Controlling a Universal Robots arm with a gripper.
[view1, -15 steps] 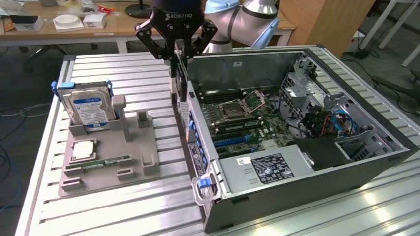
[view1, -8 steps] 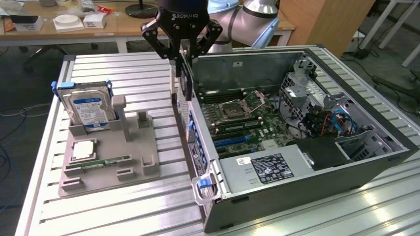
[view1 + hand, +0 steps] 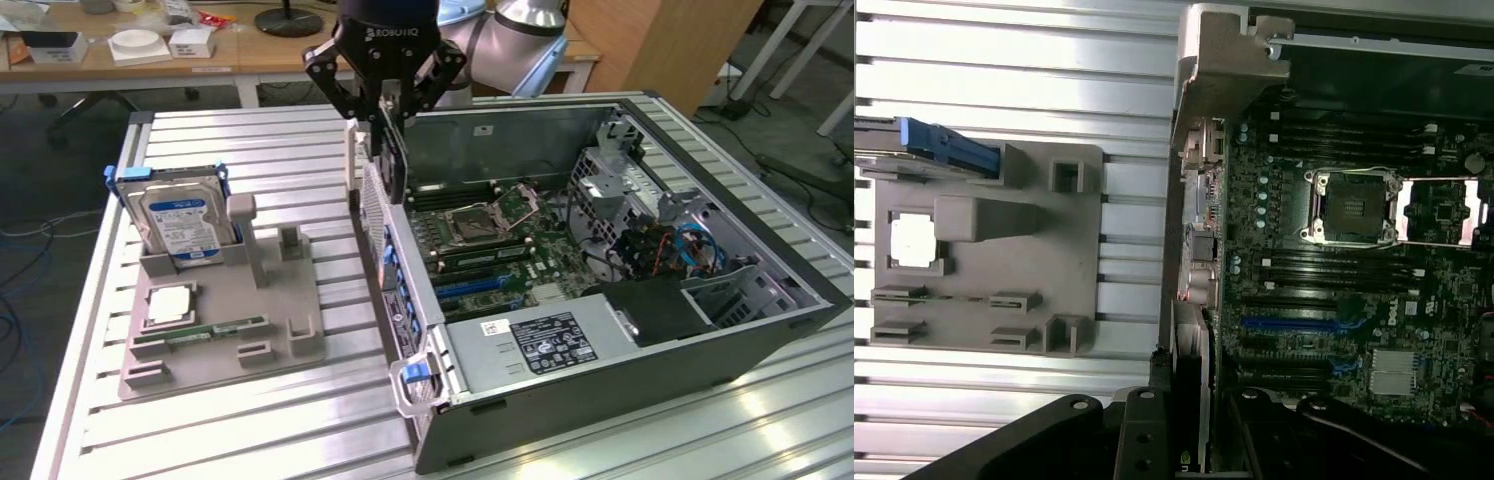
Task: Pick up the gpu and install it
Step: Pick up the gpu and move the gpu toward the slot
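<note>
- Nearest, the slotted metal worktop [image 3: 267, 430] carries everything.
- On it stands an open computer case [image 3: 747, 335], lying on its side. Its near end holds a grey power supply [image 3: 547, 340] with a white label.
- On the exterior view's left of the case sits a grey holder tray [image 3: 274, 300]. A narrow green memory stick [image 3: 214, 328] lies in a slot at its near part, and a square silver chip [image 3: 171, 303] lies just behind it.
- Farther back on the same tray, a hard drive [image 3: 180, 215] with a blue label stands upright in its slot.
- Inside the case, the green motherboard [image 3: 514, 255] lies flat, with an open processor socket [image 3: 474, 222] in the middle.
- Above the case wall that faces the tray, the gpu [image 3: 390, 160] hangs upright and edge-on, between the tray and the motherboard. Whether its lower end touches the case I cannot tell.
- The black jaws of the arm are closed on the upper end of the gpu, one on each flat side.
- Farthest away is a wooden desk [image 3: 267, 55] with small white boxes [image 3: 140, 45] on it.
</note>
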